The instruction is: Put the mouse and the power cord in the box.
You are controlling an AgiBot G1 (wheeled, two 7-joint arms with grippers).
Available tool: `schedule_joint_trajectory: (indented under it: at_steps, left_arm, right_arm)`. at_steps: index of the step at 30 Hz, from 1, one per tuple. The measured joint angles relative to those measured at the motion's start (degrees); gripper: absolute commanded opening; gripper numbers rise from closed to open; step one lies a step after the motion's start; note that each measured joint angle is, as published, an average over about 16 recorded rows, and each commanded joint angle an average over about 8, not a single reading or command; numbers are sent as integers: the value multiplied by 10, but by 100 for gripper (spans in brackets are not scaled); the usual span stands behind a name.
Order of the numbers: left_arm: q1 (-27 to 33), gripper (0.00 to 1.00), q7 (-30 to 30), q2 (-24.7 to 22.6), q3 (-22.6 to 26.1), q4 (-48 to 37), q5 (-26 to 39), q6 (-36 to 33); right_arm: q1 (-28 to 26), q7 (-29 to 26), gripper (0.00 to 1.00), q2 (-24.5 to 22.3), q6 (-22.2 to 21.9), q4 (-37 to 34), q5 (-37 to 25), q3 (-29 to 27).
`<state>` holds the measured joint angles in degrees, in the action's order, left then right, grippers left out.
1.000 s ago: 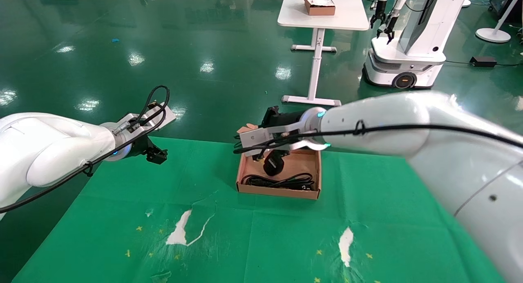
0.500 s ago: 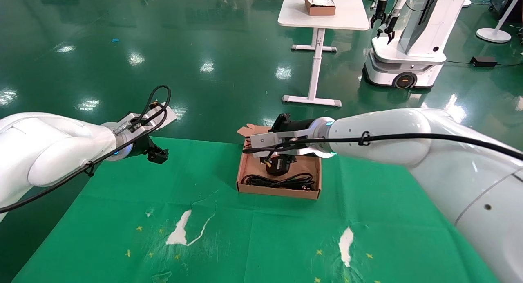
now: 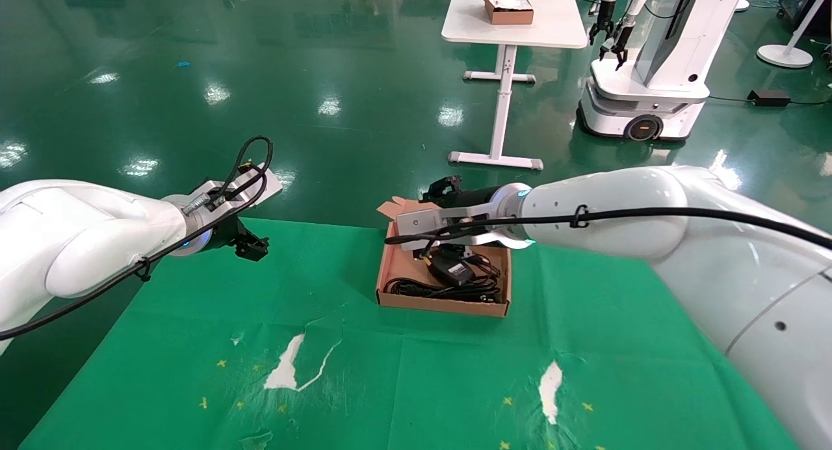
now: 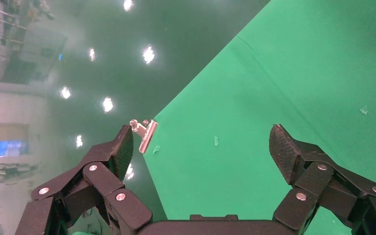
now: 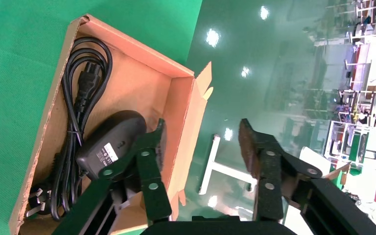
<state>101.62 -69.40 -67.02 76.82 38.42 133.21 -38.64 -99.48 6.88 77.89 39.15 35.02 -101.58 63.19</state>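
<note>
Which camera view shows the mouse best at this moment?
The right wrist view: the mouse lies label-up in the box on the power cord, beside the open right gripper. The head view shows it smaller, partly under that arm. The left wrist view misses it.

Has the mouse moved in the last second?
Yes. The mouse has dropped from the open right gripper and now lies in the box on the power cord.

The right pincer [image 3: 448, 188] hangs spread over the box's [image 3: 390, 268] back edge; inside, the mouse [image 3: 452, 270] and power cord [image 3: 442, 289] crowd the floor. The surrounding tabletop [image 3: 195, 320] lies open.
</note>
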Motion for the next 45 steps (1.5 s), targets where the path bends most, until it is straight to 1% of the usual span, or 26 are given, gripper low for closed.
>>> schedule_joint_trajectory:
  at_steps: [4,9,30,37,41,45]
  left_arm:
    - [0,100,0,0,0,0,0,0]
    - [0,100,0,0,0,0,0,0]
    - [-2,100,3,2,-3,2,-5,-2]
    - [-22,100,32,17,-33,19,-49,-25]
    - [-42,100,61,33,-64,37,-96,-49]
    - [-68,100,100,54,-103,60,-155,-80]
  right_arm:
    - [12,-5,100,-14,16,13,18,-15]
    - [36,-16,100,-41,45,38,56,-45]
    - [169,-79,100,-192,209,173,266,-211]
    - [214,-100,100,-243,264,219,337,-267]
    - [240,-112,100,-272,295,245,378,-299]
    - [266,-124,100,-301,327,271,419,-331]
